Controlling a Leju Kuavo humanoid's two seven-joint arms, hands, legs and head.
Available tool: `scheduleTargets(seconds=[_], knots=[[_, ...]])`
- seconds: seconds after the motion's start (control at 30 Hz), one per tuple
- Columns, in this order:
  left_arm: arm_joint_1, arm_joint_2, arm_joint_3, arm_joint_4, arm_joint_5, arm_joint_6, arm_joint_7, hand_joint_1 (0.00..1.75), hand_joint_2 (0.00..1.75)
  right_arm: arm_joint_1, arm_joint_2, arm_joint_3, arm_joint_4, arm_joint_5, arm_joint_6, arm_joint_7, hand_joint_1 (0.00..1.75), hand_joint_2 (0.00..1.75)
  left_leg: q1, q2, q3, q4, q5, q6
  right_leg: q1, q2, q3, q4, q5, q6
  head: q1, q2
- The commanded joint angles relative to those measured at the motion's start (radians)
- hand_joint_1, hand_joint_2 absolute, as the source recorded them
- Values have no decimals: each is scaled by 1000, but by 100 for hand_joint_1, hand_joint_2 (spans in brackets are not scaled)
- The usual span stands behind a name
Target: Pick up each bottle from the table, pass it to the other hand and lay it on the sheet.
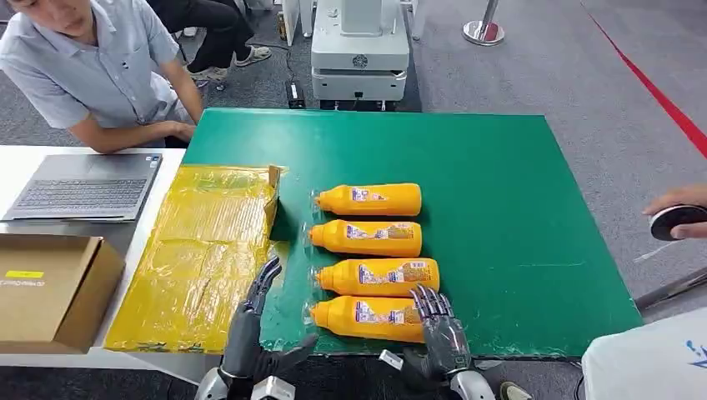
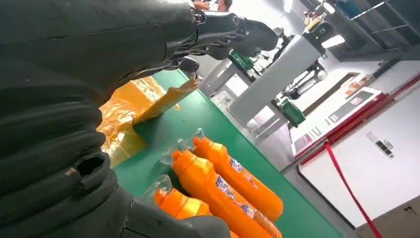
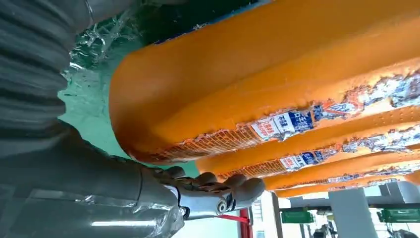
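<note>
Several orange bottles lie side by side on the green mat (image 1: 500, 183), caps toward the yellow sheet (image 1: 200, 250) on the left. My right hand (image 1: 440, 333) reaches over the base end of the nearest bottle (image 1: 367, 318), fingers spread on top of it and thumb apart; it does not grip. In the right wrist view that bottle (image 3: 247, 74) is very close, with the fingers (image 3: 213, 191) beside its end. My left hand (image 1: 250, 329) hovers open at the sheet's near right edge, left of the bottle caps. The left wrist view shows the left hand (image 2: 74, 124) before the bottles (image 2: 213, 188).
A laptop (image 1: 83, 187) and a cardboard box (image 1: 50, 287) sit on the white table left of the sheet. A person (image 1: 92, 75) leans in at the back left. Another person's hand (image 1: 679, 218) holds a dark round object at the right edge. A white machine base (image 1: 358, 58) stands behind the mat.
</note>
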Motion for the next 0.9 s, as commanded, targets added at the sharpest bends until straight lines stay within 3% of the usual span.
scheduleTargets(seconds=[0.03, 0.4, 0.43, 0.47, 0.9], knots=[[-36, -9, -15, -5, 7, -8, -10, 0, 175, -32, 2, 18, 17, -17, 18, -7, 0, 175, 0, 0, 0, 0, 0, 0, 0, 0, 0, 0, 0, 0, -1, 0], [-42, -9, -15, 3, 10, -12, -13, 0, 175, -47, -14, 39, 33, -21, 89, 1, 0, 175, 0, 0, 0, 0, 0, 0, 0, 0, 0, 0, 0, 0, 0, 0], [-43, -10, -14, 4, 11, -12, -15, 0, 175, -47, -14, 39, 31, -28, 100, -2, 161, 175, 0, 0, 0, 0, 0, 0, 0, 0, 0, 0, 0, 0, 0, 0], [-43, -10, -14, 4, 11, -12, -15, 0, 175, -47, -13, 40, 30, -36, 110, -5, 175, 175, 0, 0, 0, 0, 0, 0, 0, 0, 0, 0, 0, 0, 0, 0], [-54, -13, -12, 23, 20, -19, -28, 0, 175, -72, -39, 65, 71, -25, 204, 25, 175, 175, 0, 0, 0, 0, 0, 0, 0, 0, 0, 0, 0, 0, -1, 0]])
